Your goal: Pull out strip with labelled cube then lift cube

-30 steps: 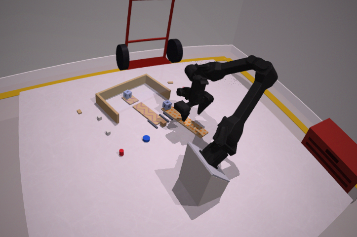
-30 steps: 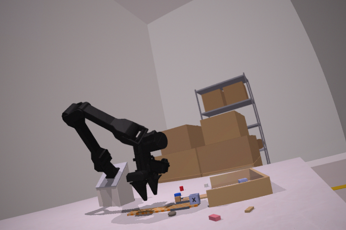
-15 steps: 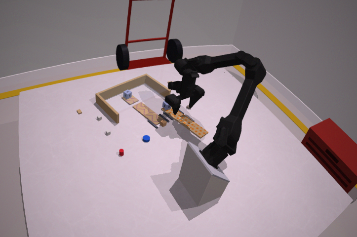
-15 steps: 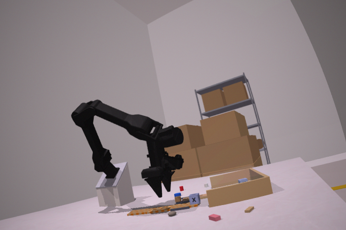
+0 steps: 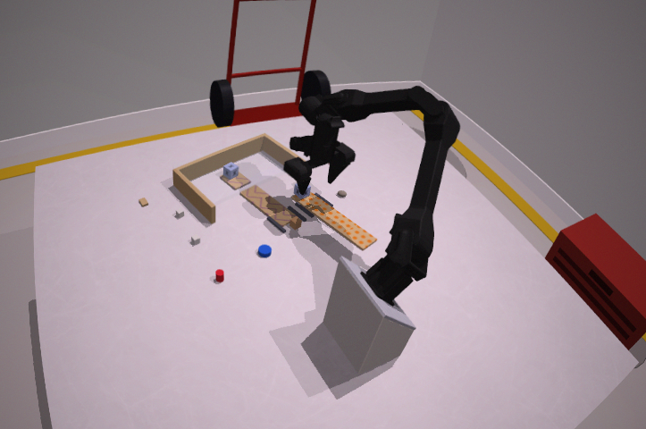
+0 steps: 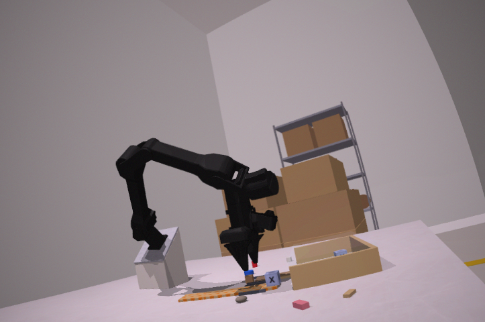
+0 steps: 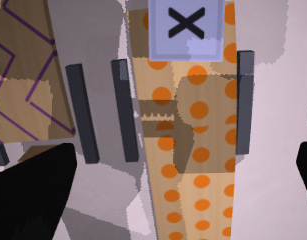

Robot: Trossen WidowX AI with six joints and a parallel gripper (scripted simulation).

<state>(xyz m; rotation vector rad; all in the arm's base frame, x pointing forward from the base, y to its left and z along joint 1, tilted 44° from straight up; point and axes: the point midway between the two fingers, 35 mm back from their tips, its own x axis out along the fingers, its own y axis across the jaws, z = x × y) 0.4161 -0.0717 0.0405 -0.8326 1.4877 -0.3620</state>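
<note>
on the pale table (image 5: 130, 333) (image 6: 402, 250) (image 7: 278, 100), wide, empty fingers (image 5: 317, 186) (image 6: 250, 266) hang above the orange-dotted strip (image 5: 351, 229) (image 6: 208, 294) (image 7: 200, 192).

The wrist view's upper edge cuts off the labelled cube (image 7: 186, 42).

Blue disc (image 5: 264, 250) (image 6: 249, 272): on table. Red cylinder (image 5: 220, 275) (image 6: 254, 264): near disc. Red toolbox (image 5: 607, 278): well apart from disc.
</note>
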